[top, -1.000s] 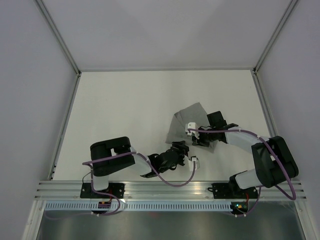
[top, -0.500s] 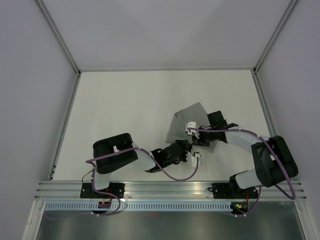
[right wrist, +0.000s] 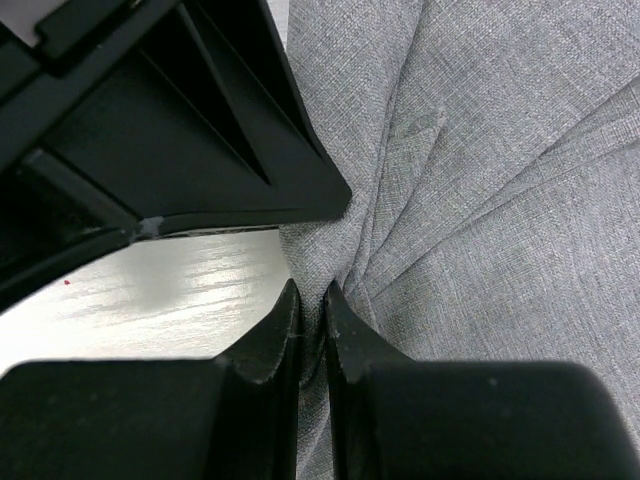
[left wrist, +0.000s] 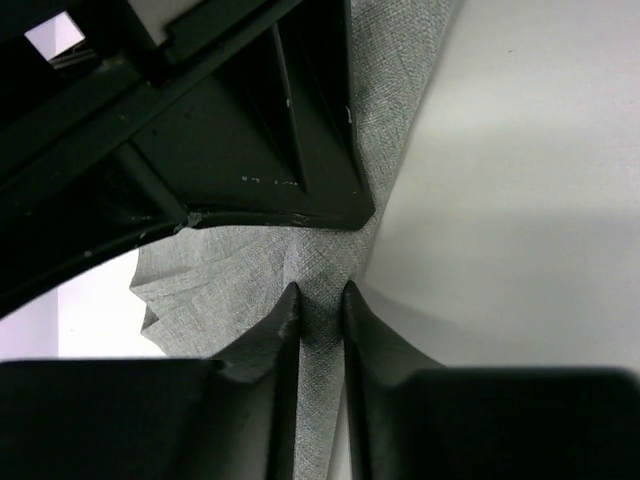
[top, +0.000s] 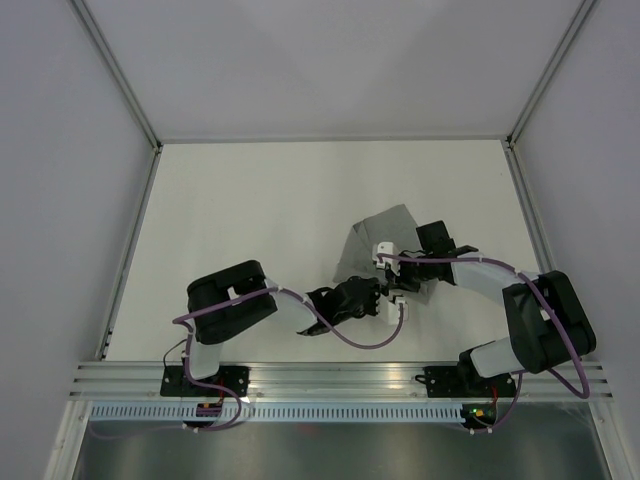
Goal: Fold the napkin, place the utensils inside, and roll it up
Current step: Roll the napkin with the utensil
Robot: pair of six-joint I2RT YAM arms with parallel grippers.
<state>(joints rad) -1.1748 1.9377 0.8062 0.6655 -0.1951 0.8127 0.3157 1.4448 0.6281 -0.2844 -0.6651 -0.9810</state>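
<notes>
The grey napkin (top: 372, 236) lies crumpled right of the table's middle. My left gripper (top: 383, 293) is at its near corner. In the left wrist view its jaws stand shut on a narrow fold of the napkin (left wrist: 400, 80), and the cloth fills the gap between the fingertips (left wrist: 287, 305). My right gripper (top: 391, 272) sits just beyond, almost touching the left one. Its jaws are shut on a bunched pleat of the napkin (right wrist: 500, 180), which fans out in creases from the pinch. The utensils are out of view.
The white table (top: 250, 220) is enclosed by pale walls with metal frame posts. An aluminium rail (top: 330, 375) runs along the near edge, holding both arm bases. Each wrist view shows the other gripper's black body close above its own fingers.
My left gripper has moved a short way to the napkin's near corner, and its jaws have closed on the cloth. The right gripper has kept its pinch and place.
</notes>
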